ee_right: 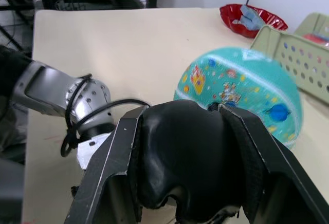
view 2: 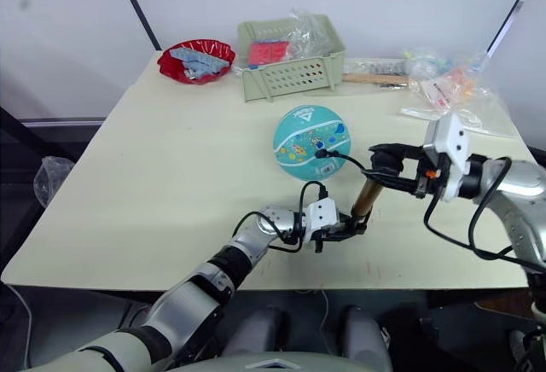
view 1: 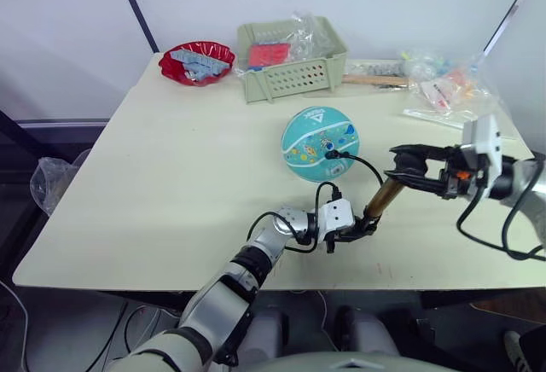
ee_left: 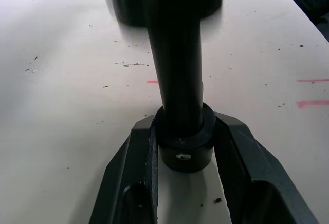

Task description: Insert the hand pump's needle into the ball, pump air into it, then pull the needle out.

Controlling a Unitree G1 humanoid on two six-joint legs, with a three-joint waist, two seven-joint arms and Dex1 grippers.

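- The ball sits about mid-surface, a bit toward the far side, teal with cartoon prints and a white triangle logo on top.
- The thin black hose runs from the ball's near-right side, where a small black fitting touches it; the needle itself is too tiny to make out.
- The hand pump stands tilted just right of and nearer than the ball, brass body leaning, base end down toward the surface.
- The left gripper has its jaws clamped on the pump's black base end, low against the surface; the left wrist view shows the black collar squeezed between both fingers.
- The right gripper has its jaws wrapped round the black T-handle at the top of the pump.
- Further back: a pale green basket with plastic-wrapped stuff inside, and a red bowl to its left.
- Far right corner has clear plastic bags and a wooden-handled tool just beside the basket.
- The surface is pale cream.
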